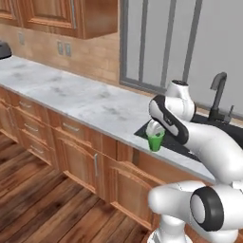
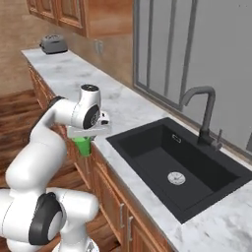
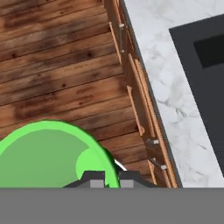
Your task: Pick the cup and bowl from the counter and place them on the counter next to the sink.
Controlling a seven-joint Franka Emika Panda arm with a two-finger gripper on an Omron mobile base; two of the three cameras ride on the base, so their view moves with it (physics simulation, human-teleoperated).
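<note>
The gripper (image 3: 108, 176) is pinching the cup's (image 1: 155, 140) rim, hanging it off the counter (image 1: 85, 102) edge, over floor (image 3: 57, 74).

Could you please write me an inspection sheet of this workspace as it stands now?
Surface: white marble countertop with grey veins, bare beside the black rectangular sink.
Job's things: small bright green plastic cup held in the air at the counter's front edge, the wooden floor below it in the hand view; bowl: nothing seen.
Clutter: grey toaster at the far end.
Grippers: gripper shut on the cup's rim.
Cables: nothing seen.
Surroundings: brown wooden cabinets, dark faucet, window.
</note>
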